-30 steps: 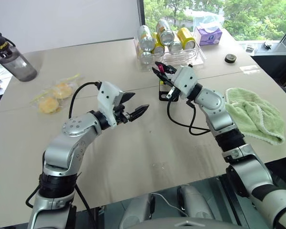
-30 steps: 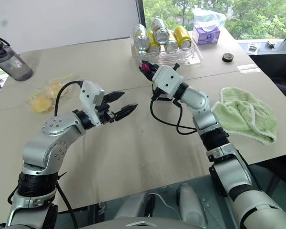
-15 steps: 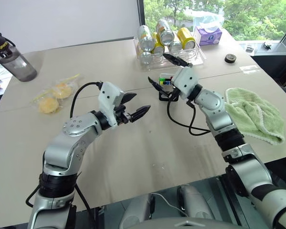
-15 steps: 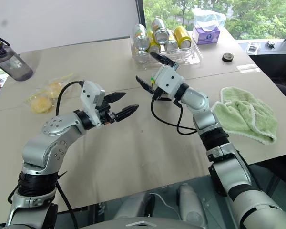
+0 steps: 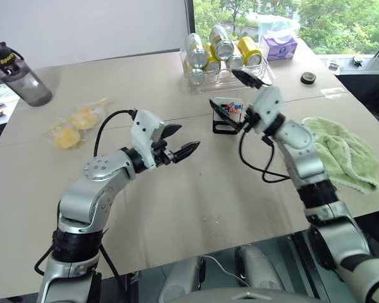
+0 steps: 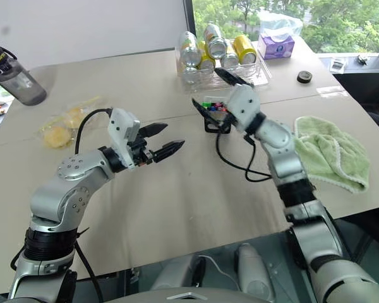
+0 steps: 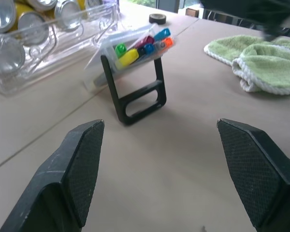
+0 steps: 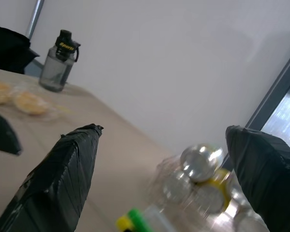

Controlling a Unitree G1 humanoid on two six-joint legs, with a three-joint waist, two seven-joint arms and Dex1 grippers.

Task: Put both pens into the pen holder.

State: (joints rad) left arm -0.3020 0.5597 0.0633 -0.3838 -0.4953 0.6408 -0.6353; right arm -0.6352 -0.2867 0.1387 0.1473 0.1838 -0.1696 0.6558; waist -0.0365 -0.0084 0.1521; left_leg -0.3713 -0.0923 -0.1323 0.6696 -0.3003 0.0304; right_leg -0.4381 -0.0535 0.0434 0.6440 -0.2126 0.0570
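Note:
The pen holder (image 5: pixel 226 117), a small black stand with a white top, stands at mid-table just in front of the can tray. A row of coloured caps fills its top. Among them I see a pen with a light-blue cap (image 7: pixel 162 34) and one with a magenta cap (image 7: pixel 146 42). My right gripper (image 5: pixel 235 93) hovers just over the holder, open, with nothing between its fingers. My left gripper (image 5: pixel 178 140) hangs open and empty above the table, well left of the holder and pointing toward it.
A clear tray of drink cans (image 5: pixel 222 58) stands right behind the holder. A green towel (image 5: pixel 344 154) lies at the right, with a tissue pack (image 5: pixel 281 47) and a tape roll (image 5: pixel 307 77) behind it. A water bottle (image 5: pixel 16 74) and a bagged yellow snack (image 5: pixel 72 125) sit at the left.
My right gripper has opened and let go of the magenta-capped pen at the holder, then drawn back a little to the right. The left arm has kept still.

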